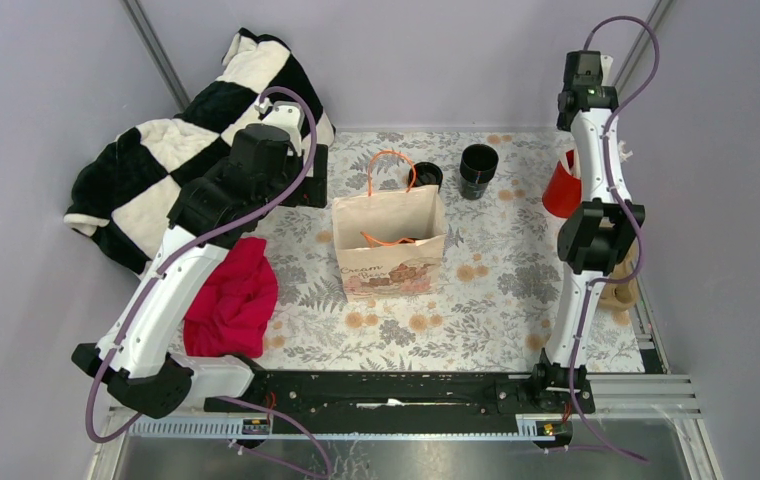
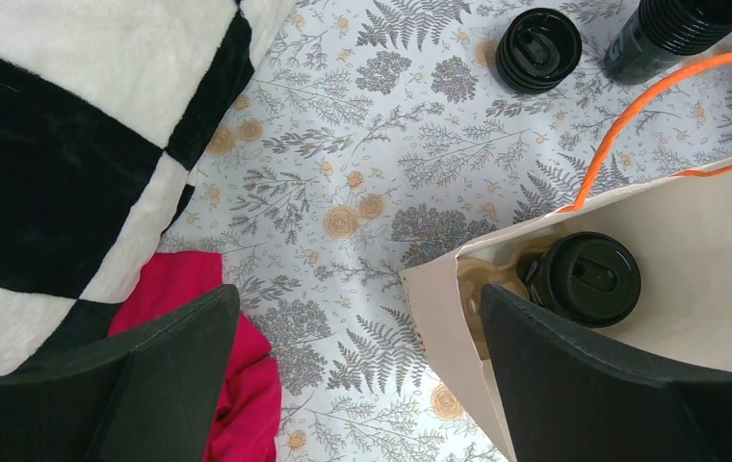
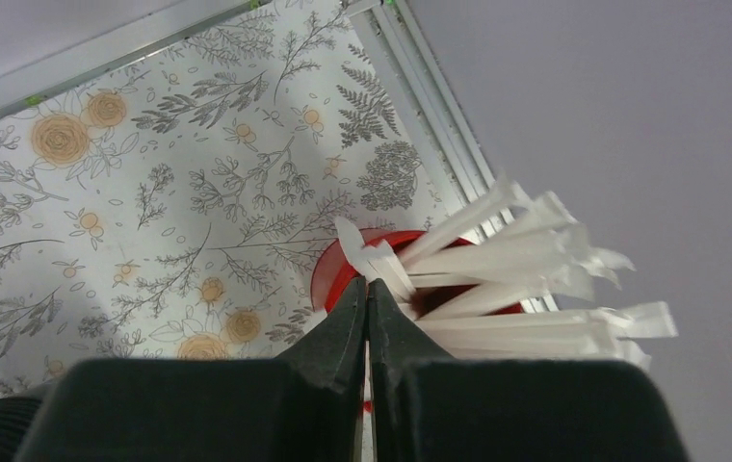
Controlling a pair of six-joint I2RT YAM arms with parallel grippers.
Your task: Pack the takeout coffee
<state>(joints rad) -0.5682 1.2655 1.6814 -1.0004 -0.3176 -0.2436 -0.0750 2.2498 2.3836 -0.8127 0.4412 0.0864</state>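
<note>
With the takeout coffee (image 2: 584,279) inside the paper bag (image 2: 436,300) and the left claw (image 2: 357,318) spread above it, the right claw (image 3: 367,294), pinching a wrapped straw (image 3: 367,252) in the red cup (image 3: 328,274) right of the bag, should lift straight up.

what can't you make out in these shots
Left wrist view: body of the lidded black disposable cup, behind the wall of the tan paper bag.
Right wrist view: whether the shut right tool pinches a white wrapped straw; its own body hides the contact.
Same view: most of the red cup, behind straws.
</note>
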